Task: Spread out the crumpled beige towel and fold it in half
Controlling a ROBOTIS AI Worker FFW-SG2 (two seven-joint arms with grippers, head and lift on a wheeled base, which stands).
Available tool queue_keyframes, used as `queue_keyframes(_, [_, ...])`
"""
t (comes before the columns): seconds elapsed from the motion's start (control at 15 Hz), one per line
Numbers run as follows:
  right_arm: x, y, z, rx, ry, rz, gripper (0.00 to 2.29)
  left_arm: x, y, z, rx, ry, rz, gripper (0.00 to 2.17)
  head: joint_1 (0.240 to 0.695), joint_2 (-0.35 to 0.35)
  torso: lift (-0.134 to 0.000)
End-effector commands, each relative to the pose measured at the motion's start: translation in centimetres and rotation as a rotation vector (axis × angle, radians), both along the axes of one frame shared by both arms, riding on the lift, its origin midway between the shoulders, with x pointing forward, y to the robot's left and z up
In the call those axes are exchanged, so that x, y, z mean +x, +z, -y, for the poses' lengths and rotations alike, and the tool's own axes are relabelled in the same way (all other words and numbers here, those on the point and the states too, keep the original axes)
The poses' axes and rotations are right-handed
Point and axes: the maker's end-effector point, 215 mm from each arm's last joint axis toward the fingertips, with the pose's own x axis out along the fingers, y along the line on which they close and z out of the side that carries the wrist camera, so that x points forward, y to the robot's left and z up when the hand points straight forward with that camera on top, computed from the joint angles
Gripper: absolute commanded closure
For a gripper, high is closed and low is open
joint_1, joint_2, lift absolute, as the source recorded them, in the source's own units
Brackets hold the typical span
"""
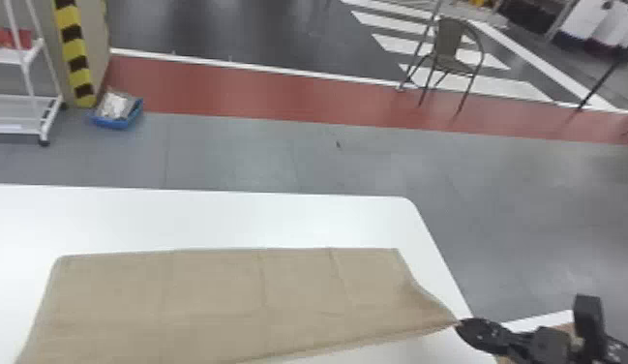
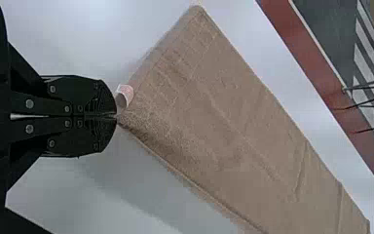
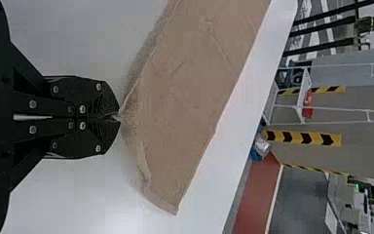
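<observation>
I have the beige towel (image 1: 206, 300) on the white worktop (image 1: 182, 213), laid out as a long, fairly flat band; its far edge runs roughly along the worktop's far edge, with bare white between the two. My right gripper (image 1: 458, 325) is at the towel's right end, near the worktop's right edge; its jaws are clenched on the towel's near right corner, and the cloth there is drawn out to a narrow point. In the right wrist view I see both dark tips of the right gripper (image 3: 119, 117) pressed together on that bit of cloth; the towel's other corner on that side lies loose, apart from the jaws, with a small ruffle in the edge between.

On my left gripper (image 2: 116, 117) the jaws are clenched too, grasping the towel at a corner; a small white tag (image 2: 125, 92) curls up just beside the tips, and the cloth spreads away from there, with a few creases running across it.

Beyond the worktop I see grey floor (image 1: 230, 150) and a red strip (image 1: 230, 92); a chair (image 1: 453, 60) stands at the strip, and a blue tray (image 1: 115, 122) sits near a white rack (image 1: 24, 99).
</observation>
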Motion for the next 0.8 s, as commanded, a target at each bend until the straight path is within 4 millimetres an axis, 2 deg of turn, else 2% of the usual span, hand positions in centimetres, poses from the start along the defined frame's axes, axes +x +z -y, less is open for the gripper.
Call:
queue_keyframes(0.0, [-0.1,1.4,0.0,0.016,-0.021,0.028,1.48,0.2,1.9,-2.3,0.044,0.049,-0.021,1.36,0.695,-0.35,0.0])
queue_keyframes(0.13, [-0.3,1.9,-0.3,0.028,-0.025,0.036,1.48,-0.2,2.7,-3.9,0.061,0.085,-0.064,1.36,0.695,-0.35,0.0])
queue_keyframes(0.4, [-0.7,2.9,-0.6,0.067,-0.049,0.05,1.48,-1.0,4.2,-5.7,0.086,0.128,-0.119,1.35,0.695,-0.307,0.0])
queue_keyframes(0.53, [-1.2,3.5,-0.7,0.085,-0.065,0.052,1.48,-0.5,5.3,-5.6,0.092,0.127,-0.1,1.35,0.695,-0.29,0.0])
queue_keyframes(0.73, [-1.3,4.4,0.2,0.133,-0.122,0.037,1.48,1.2,6.4,-5.0,0.103,0.14,-0.072,1.35,0.695,-0.282,0.0])
